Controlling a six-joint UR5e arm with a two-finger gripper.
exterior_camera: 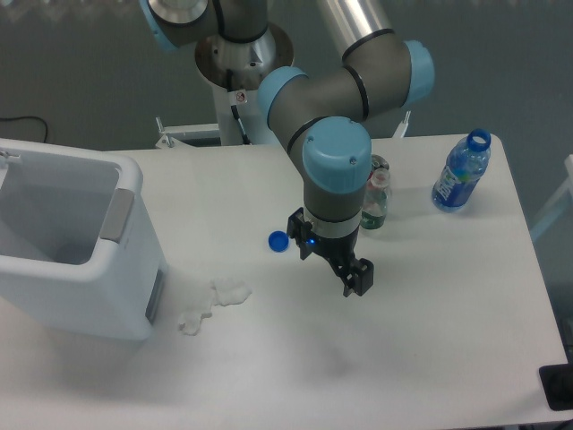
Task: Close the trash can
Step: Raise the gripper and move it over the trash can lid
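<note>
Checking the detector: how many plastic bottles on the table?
2. The capped blue-labelled clear plastic bottle stands near the far right edge; the green-tinted bottle is partly hidden behind the arm's wrist. More could be hidden there.

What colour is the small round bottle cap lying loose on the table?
Blue: the small round plastic cap, clearest in the fixed camera view.

The trash can, a large white boxy plastic bin with rounded corners, stands upright at the table's left edge, open-topped, its hollow interior showing, a grey rectangular latch panel on its right rim.
</note>
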